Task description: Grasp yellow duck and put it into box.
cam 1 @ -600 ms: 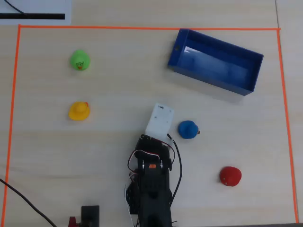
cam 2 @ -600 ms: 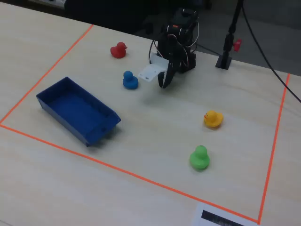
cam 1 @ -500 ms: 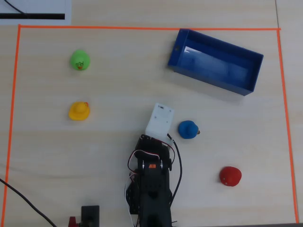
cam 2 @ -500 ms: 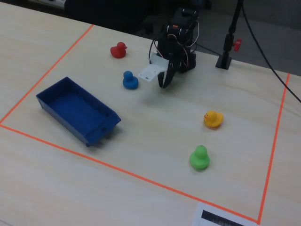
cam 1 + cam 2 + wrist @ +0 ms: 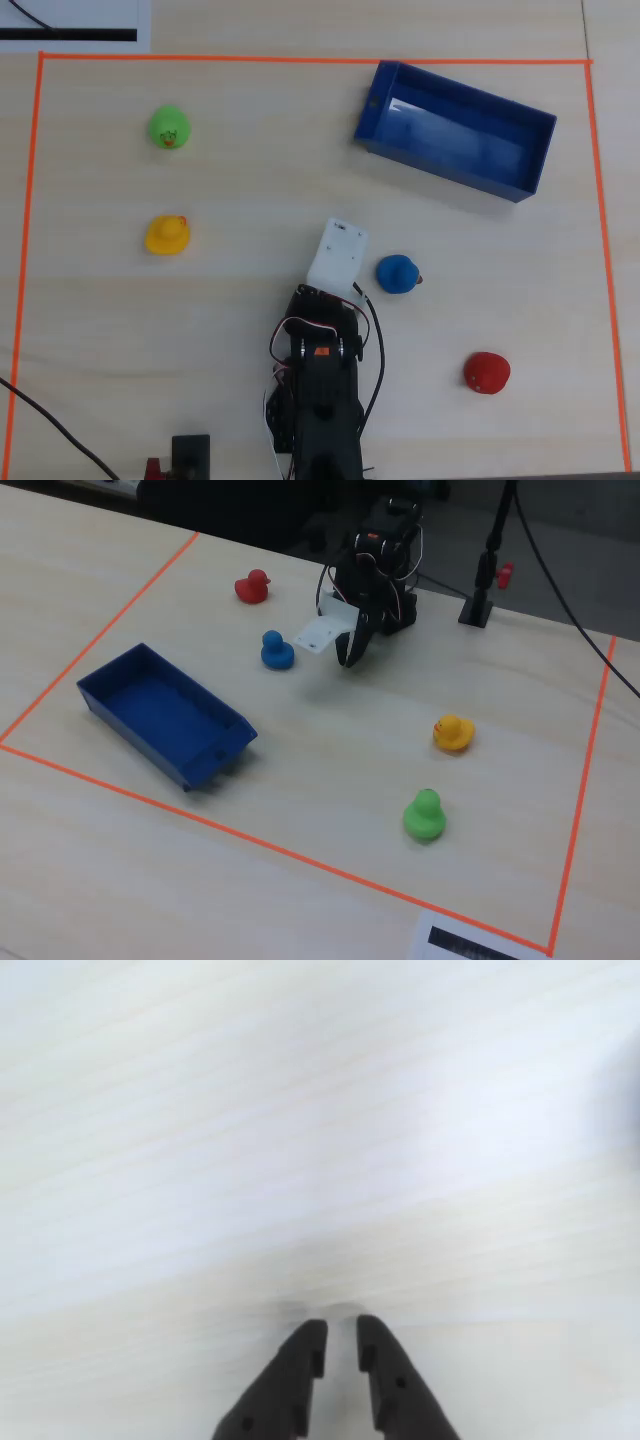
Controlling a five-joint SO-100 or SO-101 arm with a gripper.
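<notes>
The yellow duck (image 5: pixel 166 235) sits on the wooden table at the left in the overhead view, and at the right in the fixed view (image 5: pixel 453 733). The box (image 5: pixel 440 165), a blue low-walled bin, stands empty at the upper right; in the fixed view it is at the left (image 5: pixel 200 692). My gripper (image 5: pixel 340 1325) points down at bare table, its black jaws nearly together with nothing between them. In the fixed view the gripper (image 5: pixel 347 660) hangs just above the table, far from the yellow duck. In the overhead view the white wrist camera housing (image 5: pixel 337 255) hides the fingers.
A green duck (image 5: pixel 168 127) sits beyond the yellow one. A blue duck (image 5: pixel 398 273) sits close to the right of the wrist. A red duck (image 5: pixel 487 372) is at the lower right. Orange tape (image 5: pixel 300 58) frames the work area. The arm base (image 5: pixel 318 400) and cables are at the bottom.
</notes>
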